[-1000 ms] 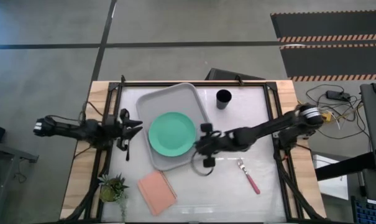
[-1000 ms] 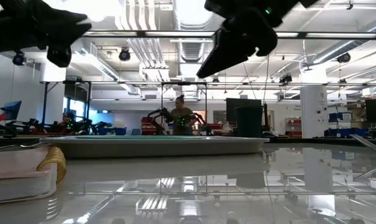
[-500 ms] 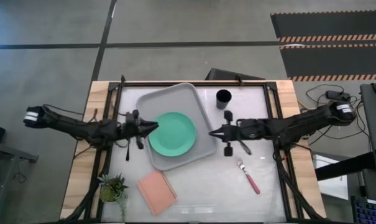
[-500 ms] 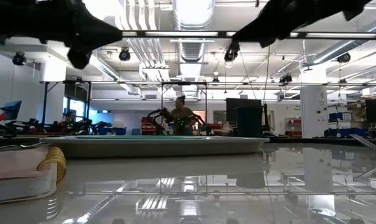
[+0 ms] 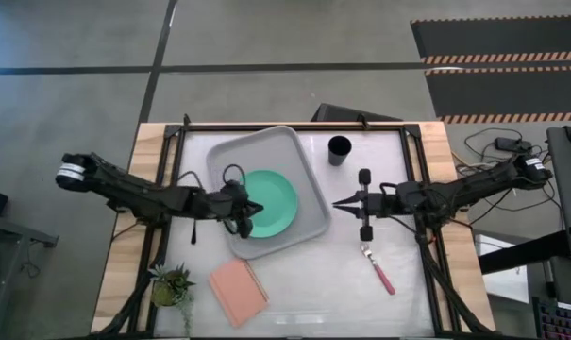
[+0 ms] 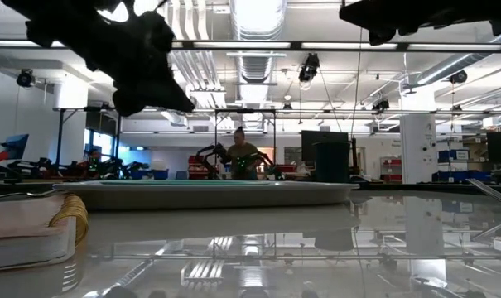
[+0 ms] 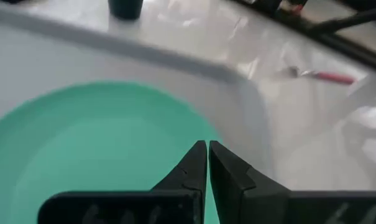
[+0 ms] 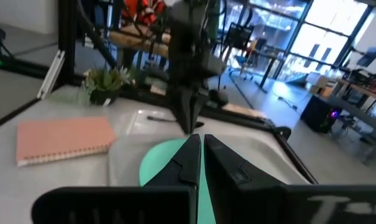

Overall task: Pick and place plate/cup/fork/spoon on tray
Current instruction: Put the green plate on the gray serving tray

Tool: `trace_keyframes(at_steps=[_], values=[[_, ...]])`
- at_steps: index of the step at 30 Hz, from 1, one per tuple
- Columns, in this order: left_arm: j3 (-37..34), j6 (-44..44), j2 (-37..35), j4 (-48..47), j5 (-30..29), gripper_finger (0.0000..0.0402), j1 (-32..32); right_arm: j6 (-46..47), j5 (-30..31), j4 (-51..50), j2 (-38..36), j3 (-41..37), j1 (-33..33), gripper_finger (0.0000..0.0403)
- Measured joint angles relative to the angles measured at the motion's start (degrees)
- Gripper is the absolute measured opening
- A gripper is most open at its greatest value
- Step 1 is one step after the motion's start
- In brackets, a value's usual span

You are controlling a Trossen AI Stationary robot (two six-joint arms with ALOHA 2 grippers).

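The mint-green plate [image 5: 276, 198] lies flat in the light-grey tray [image 5: 266, 146], toward the tray's near side. My left gripper [image 5: 258, 209] is shut and hovers above the plate's left part [image 7: 100, 149], well clear of it in the low view [image 6: 184, 103]. My right gripper [image 5: 336, 201] is shut with nothing in it and hangs in the air just right of the tray, pointing at it [image 8: 200, 138]. The black cup [image 5: 339, 149] stands upright on the table right of the tray's far end. The pink-handled fork [image 5: 379, 269] lies flat at the near right. The slim spoon [image 5: 193, 229] lies left of the tray.
A salmon-pink pad [image 5: 238, 290] and a small potted plant [image 5: 172, 283] sit at the near left of the table. Dark frame rails [image 5: 412, 170] run along the left and right sides. Bare table lies between the tray and the fork.
My left gripper has travelled toward the table's right edge, from beside the tray to over the plate, and has shut on the way. My right gripper has drawn back from the plate's near right rim toward the table's right edge and now hangs beside the tray.
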Motion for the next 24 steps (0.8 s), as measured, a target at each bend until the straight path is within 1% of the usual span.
trace_keyframes(at_steps=[6, 10, 14, 19, 24], values=[[2.75, -1.43, 7.96, -0.74, -0.14, 0.0, 3.38, -0.01, 0.01, 0.0, -1.93, -0.89, 0.0, 0.0008], [5.26, -1.38, 13.6, -0.76, 0.99, 0.0, 5.79, 0.09, 0.01, -0.06, -1.75, -1.17, 0.0, 0.0008], [7.2, -1.38, 17.71, -0.72, 1.07, 0.0, 7.4, 0.24, 0.49, -0.14, -1.38, -1.8, 0.0, 0.0008], [8.63, -2.31, 20.16, -1.18, 1.08, 0.0, 8.28, 0.56, 0.62, -0.06, -1.01, -1.96, 0.0, 0.0008], [9.09, -4.62, 21.61, -5.26, -0.09, 0.0, 8.52, 0.93, 0.66, -0.03, -1.0, -1.96, -0.01, 0.0008]])
